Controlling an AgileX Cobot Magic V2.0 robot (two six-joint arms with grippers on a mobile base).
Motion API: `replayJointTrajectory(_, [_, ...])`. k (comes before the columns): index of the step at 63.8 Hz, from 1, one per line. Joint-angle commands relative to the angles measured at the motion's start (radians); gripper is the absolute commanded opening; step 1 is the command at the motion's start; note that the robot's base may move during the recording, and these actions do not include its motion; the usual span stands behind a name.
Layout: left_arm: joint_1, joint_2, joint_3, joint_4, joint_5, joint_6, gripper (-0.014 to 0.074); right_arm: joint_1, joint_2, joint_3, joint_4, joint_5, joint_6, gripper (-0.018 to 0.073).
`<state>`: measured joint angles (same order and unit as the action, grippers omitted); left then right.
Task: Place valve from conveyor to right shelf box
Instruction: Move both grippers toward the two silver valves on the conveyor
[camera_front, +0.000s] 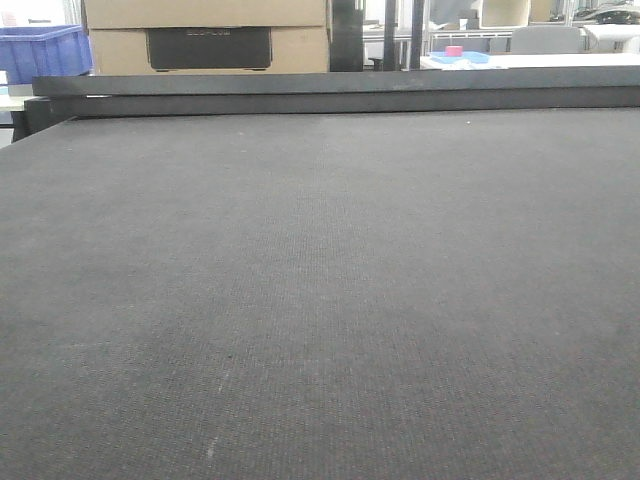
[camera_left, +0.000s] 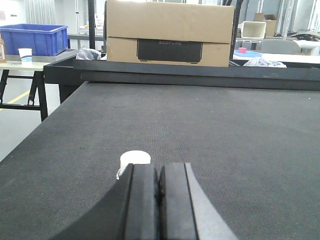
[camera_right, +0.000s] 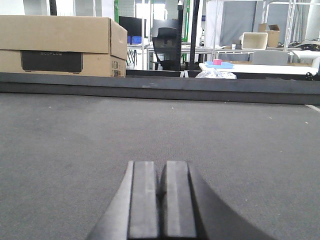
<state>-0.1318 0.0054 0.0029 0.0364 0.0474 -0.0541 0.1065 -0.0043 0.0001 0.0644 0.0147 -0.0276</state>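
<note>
The conveyor (camera_front: 320, 280) is a wide dark grey woven belt filling the front view, and no valve shows on it there. In the left wrist view a small white cylinder, the valve (camera_left: 135, 158), stands on the belt (camera_left: 235, 135) just beyond and left of my left gripper (camera_left: 159, 167); its lower part is hidden behind the left finger. The left gripper is shut with nothing between its pads. My right gripper (camera_right: 161, 165) hovers low over bare belt (camera_right: 75, 130), shut and empty. The right shelf box is out of view.
A black rail (camera_front: 340, 92) borders the belt's far edge. Behind it sits a large cardboard box (camera_left: 170, 32). A blue crate (camera_left: 35, 39) and a paper cup (camera_left: 25, 54) rest on a side table at far left. Desks and chairs (camera_right: 167, 47) stand further back.
</note>
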Motion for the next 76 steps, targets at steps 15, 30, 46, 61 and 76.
replayJointTrajectory(15, [-0.002,-0.005,-0.003,-0.005,-0.012,0.003,-0.0111,-0.001,0.004,0.0,-0.003,-0.022,0.0,-0.0168])
replayJointTrajectory(30, [-0.002,-0.005,-0.003,-0.005,-0.012,0.003,-0.0111,-0.001,0.004,0.0,-0.003,-0.022,0.0,-0.0168])
replayJointTrajectory(46, [-0.002,-0.005,-0.003,-0.005,-0.012,0.003,-0.0111,-0.001,0.004,0.0,-0.003,-0.024,0.0,-0.0168])
replayJointTrajectory(61, [-0.002,-0.005,-0.036,-0.073,0.053,-0.001,-0.0111,-0.001,0.004,-0.009,-0.017,-0.093,0.0,-0.0168])
replayJointTrajectory(76, [-0.002,0.074,-0.331,0.003,0.304,-0.001,-0.0111,-0.001,0.032,-0.236,-0.017,0.031,0.0,-0.0168])
